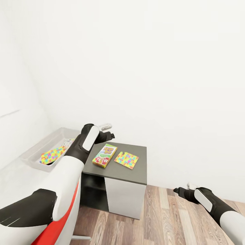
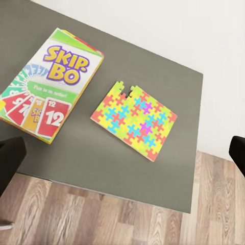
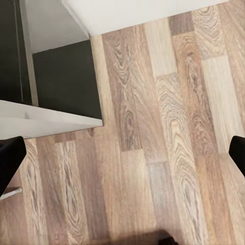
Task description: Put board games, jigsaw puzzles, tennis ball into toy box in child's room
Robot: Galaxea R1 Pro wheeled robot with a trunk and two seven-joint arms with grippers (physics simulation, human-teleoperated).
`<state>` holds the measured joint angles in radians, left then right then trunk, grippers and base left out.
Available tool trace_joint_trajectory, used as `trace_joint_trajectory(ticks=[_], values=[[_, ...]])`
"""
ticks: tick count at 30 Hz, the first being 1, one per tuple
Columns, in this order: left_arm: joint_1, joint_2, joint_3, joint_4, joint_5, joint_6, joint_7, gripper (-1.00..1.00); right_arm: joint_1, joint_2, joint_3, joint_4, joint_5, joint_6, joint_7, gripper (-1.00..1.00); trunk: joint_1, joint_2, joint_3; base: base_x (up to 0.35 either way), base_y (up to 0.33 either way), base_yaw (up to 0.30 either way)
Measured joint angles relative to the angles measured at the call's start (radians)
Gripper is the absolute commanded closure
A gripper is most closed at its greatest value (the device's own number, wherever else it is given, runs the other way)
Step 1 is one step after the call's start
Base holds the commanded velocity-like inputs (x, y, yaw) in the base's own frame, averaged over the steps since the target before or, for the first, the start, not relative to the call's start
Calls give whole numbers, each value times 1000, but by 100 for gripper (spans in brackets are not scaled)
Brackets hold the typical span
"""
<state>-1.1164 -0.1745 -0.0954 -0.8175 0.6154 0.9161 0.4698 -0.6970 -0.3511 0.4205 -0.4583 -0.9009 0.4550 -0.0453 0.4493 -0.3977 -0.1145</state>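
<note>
Left arm hides part of the toy box [image 1: 37,149]; one jigsaw puzzle [image 1: 52,154] inside, partly covered. Left hand [image 1: 108,131] over the dark counter [image 1: 136,170], fingers spread, empty. Board game [image 2: 43,87] lies flat, long axis toward the wall; second puzzle [image 2: 135,120] just beside, apart. Right hand [image 1: 182,190] over the floor, fingers spread, empty.

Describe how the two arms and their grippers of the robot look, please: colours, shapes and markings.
Both arms have glossy white shells joined by black sections. The left arm also carries a red panel along its lower side. Each wrist is black with a white oblong plate. The left gripper and right gripper have dark fingers. No cables or lettering are visible.
</note>
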Motion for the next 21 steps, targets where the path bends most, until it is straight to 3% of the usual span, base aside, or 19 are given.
trace_joint_trajectory(ticks=[8,15,21], values=[[0,0,-21,12,0,0,3,-100,0,0,0,2,1,0,0,-100,0,0,0,174,-37,0],[0,0,-104,32,1,-4,74,-100,0,0,-1,6,1,1,1,-100,0,0,0,170,-76,0],[0,0,-124,40,4,-15,113,-100,0,-1,-2,9,1,1,2,-100,0,0,0,30,-14,0]])
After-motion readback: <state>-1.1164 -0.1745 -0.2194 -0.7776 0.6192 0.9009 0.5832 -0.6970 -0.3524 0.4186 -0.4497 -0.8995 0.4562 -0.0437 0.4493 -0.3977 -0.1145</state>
